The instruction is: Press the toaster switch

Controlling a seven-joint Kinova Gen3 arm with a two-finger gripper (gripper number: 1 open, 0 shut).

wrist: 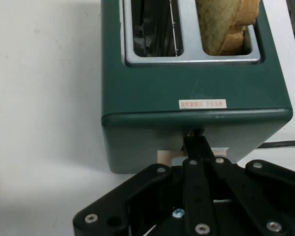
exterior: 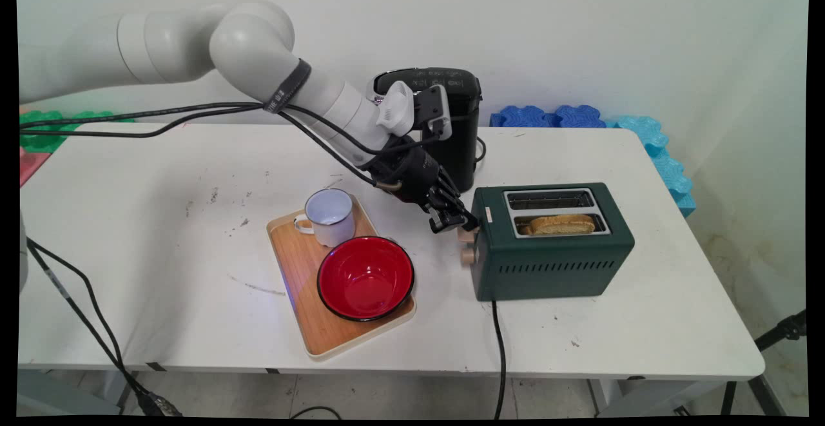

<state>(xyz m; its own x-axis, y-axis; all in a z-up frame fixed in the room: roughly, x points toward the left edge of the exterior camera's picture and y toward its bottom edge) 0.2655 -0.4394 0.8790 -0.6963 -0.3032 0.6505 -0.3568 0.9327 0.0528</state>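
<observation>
Claw: the claw [exterior: 455,218] was seen pressed together at the lever [wrist: 195,132] on the toaster's [exterior: 554,265] end.
Toaster: set lengthwise rightward from it on the bench [exterior: 161,220], bread [exterior: 562,223] in the near slot.

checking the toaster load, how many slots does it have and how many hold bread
2 slots on the toaster. The far slot is empty; the near slot holds bread. So 1 is filled. A second slice behind it cannot be ruled out.
</observation>
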